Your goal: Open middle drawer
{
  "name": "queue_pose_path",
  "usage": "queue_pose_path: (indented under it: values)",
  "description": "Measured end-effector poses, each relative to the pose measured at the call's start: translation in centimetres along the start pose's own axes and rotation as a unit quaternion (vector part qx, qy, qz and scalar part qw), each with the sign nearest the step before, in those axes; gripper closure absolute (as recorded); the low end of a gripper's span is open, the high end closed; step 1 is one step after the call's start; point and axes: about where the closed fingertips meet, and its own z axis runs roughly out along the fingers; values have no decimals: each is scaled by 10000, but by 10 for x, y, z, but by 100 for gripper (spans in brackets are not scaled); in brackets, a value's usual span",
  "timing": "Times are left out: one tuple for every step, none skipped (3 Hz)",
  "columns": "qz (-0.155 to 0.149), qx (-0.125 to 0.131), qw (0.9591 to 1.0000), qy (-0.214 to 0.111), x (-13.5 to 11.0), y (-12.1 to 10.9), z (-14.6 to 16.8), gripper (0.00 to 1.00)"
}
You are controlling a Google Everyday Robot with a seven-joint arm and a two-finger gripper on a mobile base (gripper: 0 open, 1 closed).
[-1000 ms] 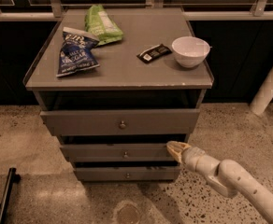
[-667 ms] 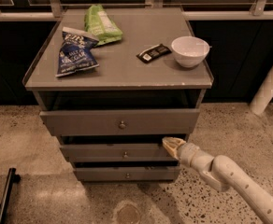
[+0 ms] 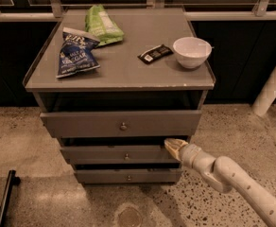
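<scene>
The middle drawer (image 3: 114,154) is a grey flat front with a small round metal knob (image 3: 126,157), set between a wider drawer above and a narrower one below. My gripper (image 3: 173,146) comes in from the lower right on a pale arm (image 3: 232,178). Its tan tip sits at the right end of the middle drawer's top edge, in the dark gap under the top drawer, well right of the knob. It holds nothing that I can see.
The top drawer (image 3: 121,123) stands out furthest and the bottom drawer (image 3: 128,176) sits further back. On the cabinet top are a blue chip bag (image 3: 76,53), a green bag (image 3: 102,25), a dark snack bar (image 3: 154,54) and a white bowl (image 3: 192,51). A white post (image 3: 272,86) stands at the right and a black bar (image 3: 3,197) lies on the floor at the lower left.
My gripper has moved a little left and up, from beside the middle drawer's right end to its top right edge. The drawers have not visibly moved.
</scene>
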Motion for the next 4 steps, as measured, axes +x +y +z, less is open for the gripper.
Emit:
queue_pose_path:
  values:
    - [-102,5,9997,204,4,-5,15,100]
    - [-99,26,9996,282,7,-4,18,100]
    - [-210,219,9986,441,6,-20,32,100]
    - [-210,223,9986,441,6,-21,32,100]
